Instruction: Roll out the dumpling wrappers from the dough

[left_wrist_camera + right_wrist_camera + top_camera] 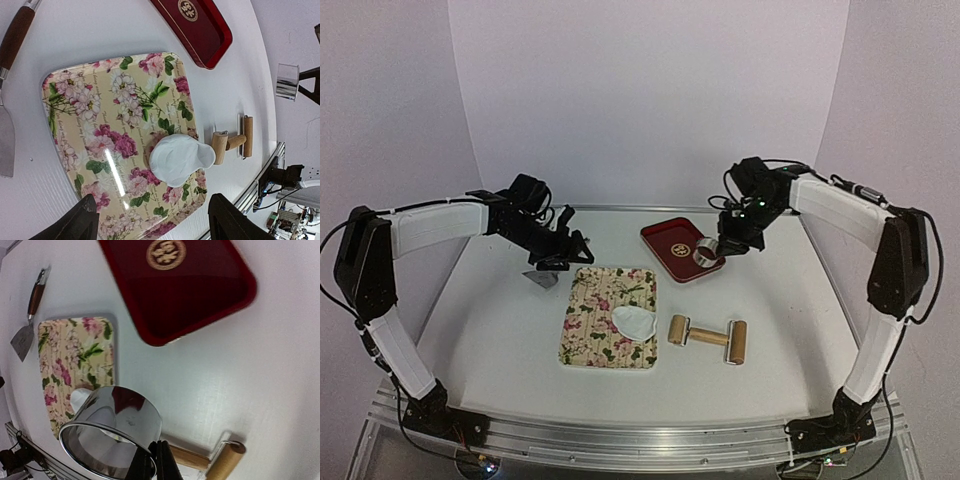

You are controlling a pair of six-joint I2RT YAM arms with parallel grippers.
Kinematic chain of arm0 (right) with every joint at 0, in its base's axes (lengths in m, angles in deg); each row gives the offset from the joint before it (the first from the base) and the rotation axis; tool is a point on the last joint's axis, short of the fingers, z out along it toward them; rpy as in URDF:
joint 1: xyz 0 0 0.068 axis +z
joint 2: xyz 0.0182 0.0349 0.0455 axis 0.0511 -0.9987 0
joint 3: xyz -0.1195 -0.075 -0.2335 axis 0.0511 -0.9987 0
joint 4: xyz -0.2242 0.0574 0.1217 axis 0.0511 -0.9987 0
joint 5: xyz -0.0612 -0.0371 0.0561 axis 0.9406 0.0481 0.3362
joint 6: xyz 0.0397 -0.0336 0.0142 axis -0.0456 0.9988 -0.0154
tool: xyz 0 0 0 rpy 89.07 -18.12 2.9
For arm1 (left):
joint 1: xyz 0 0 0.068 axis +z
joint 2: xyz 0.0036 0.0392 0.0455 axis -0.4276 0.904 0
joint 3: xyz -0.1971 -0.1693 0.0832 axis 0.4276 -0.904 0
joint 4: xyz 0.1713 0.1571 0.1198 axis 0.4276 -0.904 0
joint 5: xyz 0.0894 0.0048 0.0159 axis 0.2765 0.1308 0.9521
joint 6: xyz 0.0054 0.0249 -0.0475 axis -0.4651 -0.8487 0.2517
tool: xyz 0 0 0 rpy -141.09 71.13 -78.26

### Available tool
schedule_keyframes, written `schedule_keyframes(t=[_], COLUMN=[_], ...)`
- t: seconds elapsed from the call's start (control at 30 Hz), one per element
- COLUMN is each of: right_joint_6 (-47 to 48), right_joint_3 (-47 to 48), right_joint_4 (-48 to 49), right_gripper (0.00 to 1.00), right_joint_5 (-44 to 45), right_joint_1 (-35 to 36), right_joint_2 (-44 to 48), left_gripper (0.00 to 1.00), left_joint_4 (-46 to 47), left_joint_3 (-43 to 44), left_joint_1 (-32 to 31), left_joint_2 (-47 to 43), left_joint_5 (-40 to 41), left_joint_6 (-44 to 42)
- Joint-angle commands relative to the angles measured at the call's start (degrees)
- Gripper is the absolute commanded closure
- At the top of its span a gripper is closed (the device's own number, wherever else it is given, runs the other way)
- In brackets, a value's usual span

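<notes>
White table, pale walls. Your right gripper (159,460) was pinching the shiny metal ring cutter (112,437) above the table; flattened white dough (180,159) on the floral tray (75,130) lay below-left of it. Left gripper (152,222) spread, empty. Cutting step: next, probably lower ring onto dough.

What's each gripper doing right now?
Left gripper: open, holding nothing, above the floral tray.
Right gripper: shut on the metal ring cutter.

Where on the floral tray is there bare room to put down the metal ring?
The far half of the floral rectangular tray is bare, toward the metal spatula. The near right corner is crowded by the white dough piece, with the wooden roller just beside the tray.
</notes>
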Motion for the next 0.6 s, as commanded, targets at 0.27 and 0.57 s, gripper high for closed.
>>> schedule_keyframes(t=[0.27,0.57], right_joint_6=[-2.13,0.97], right_joint_3=[31.04,31.25], right_joint_4=[-8.90,-13.21], right_gripper=[1.00,1.00], right_joint_5=[-3.06,-4.00], right_joint_1=[16.38,18.21], right_joint_2=[-24.37,-26.55], left_gripper=[0.28,0.30], left_joint_4=[4.02,5.63], left_joint_3=[-3.96,-4.25], left_joint_1=[-0.34,-0.62], left_joint_2=[-2.70,-0.35], left_joint_5=[-0.97,-4.47], left_joint_6=[2.20,2.10])
